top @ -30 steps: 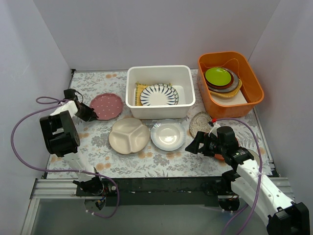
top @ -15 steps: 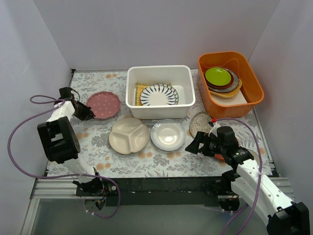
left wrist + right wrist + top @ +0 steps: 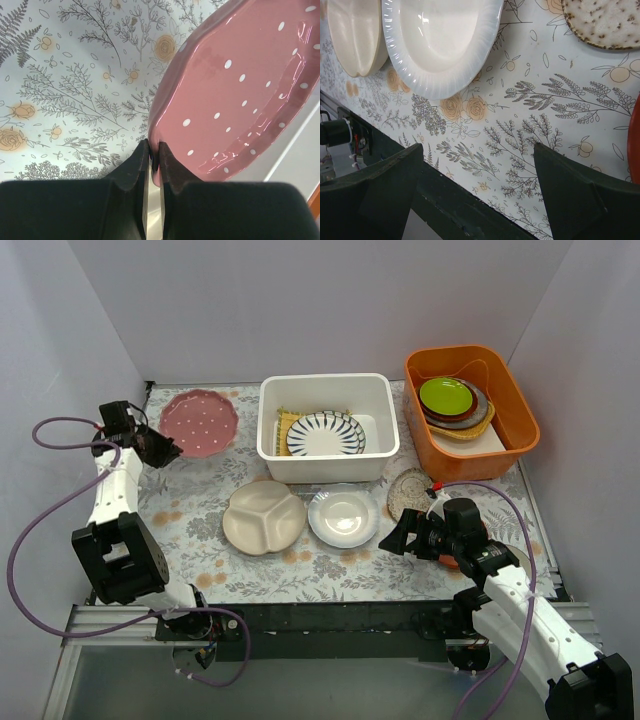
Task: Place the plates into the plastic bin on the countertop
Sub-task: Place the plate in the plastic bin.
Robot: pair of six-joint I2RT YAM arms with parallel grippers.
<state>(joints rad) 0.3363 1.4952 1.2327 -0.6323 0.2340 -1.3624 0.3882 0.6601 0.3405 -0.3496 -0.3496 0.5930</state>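
Note:
My left gripper (image 3: 160,450) is shut on the rim of the pink dotted plate (image 3: 200,422) and holds it raised at the back left, left of the white plastic bin (image 3: 272,450); the wrist view shows the plate (image 3: 240,100) pinched at my left gripper (image 3: 154,150). A striped plate (image 3: 325,433) lies in the bin. The cream three-section plate (image 3: 264,517), the glossy white plate (image 3: 343,515) and the beige lacy plate (image 3: 410,492) lie on the countertop (image 3: 200,510). My right gripper (image 3: 392,540) is open and empty, low over the countertop (image 3: 560,100) near the glossy white plate (image 3: 440,40).
An orange tub (image 3: 520,430) at the back right holds lime-green and brown stacked dishes (image 3: 450,400). A yellow mat (image 3: 288,425) lies in the bin beside the striped plate. A red-brown plate edge (image 3: 635,145) shows at the right. Grey walls enclose the workspace.
My left gripper has lifted the pink plate off the countertop and carried it up and back. The right arm has not moved.

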